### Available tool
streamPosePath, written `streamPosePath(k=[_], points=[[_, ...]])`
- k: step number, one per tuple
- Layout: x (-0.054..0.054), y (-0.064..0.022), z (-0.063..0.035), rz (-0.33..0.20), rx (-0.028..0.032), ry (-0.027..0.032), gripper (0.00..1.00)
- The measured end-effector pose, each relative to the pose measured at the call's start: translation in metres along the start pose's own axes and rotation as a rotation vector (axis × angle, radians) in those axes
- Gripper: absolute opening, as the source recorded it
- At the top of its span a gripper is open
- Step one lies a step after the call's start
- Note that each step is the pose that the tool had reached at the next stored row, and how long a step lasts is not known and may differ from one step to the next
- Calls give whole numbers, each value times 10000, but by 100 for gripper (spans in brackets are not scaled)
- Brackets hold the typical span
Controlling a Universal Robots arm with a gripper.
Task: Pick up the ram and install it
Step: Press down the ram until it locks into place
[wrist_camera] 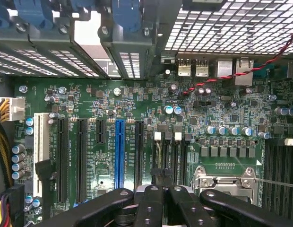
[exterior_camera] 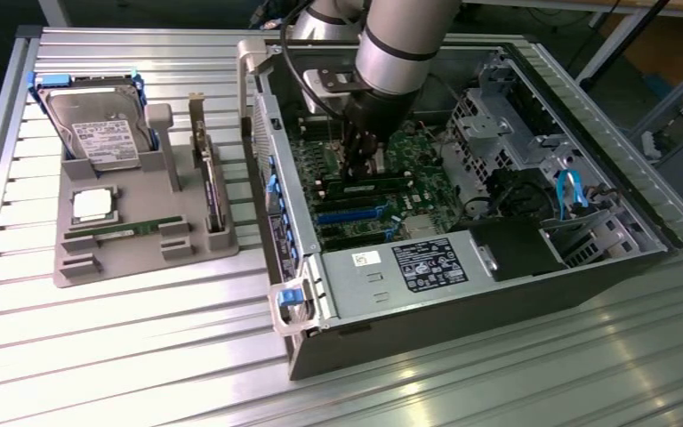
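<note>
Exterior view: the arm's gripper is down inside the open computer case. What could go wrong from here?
The black gripper sits shut, low over the green motherboard; a skewed push could stress the board. The red-and-black twisted wire and the silver perforated drive cage crowd the arm, so pulling out might snag.

Tool (exterior_camera: 363, 171) shut, deep inside open computer case (exterior_camera: 461, 294), just above motherboard (wrist_camera: 137, 109). Drive cage (exterior_camera: 490, 124) close on one side, case wall (exterior_camera: 273, 178) close on other; narrow gap each way. Power supply (exterior_camera: 437, 262) blocks low route toward case front. Red cable (wrist_camera: 241, 71) strung across board ahead of tool. Above tool: open air, clear exit. Beyond case wall, grey fixture tray (exterior_camera: 140, 240) with hard drive (exterior_camera: 99, 124) occupies surface (exterior_camera: 140, 356).
</note>
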State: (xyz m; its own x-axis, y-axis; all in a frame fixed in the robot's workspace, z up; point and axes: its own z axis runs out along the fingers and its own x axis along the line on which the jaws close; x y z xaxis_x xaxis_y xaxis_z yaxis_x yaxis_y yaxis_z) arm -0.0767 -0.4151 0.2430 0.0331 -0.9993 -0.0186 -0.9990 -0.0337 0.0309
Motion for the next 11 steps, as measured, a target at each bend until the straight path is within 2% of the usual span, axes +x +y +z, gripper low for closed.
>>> streamPosePath(k=[11], points=[[0, -2, 43, 0, 2, -4, 10]])
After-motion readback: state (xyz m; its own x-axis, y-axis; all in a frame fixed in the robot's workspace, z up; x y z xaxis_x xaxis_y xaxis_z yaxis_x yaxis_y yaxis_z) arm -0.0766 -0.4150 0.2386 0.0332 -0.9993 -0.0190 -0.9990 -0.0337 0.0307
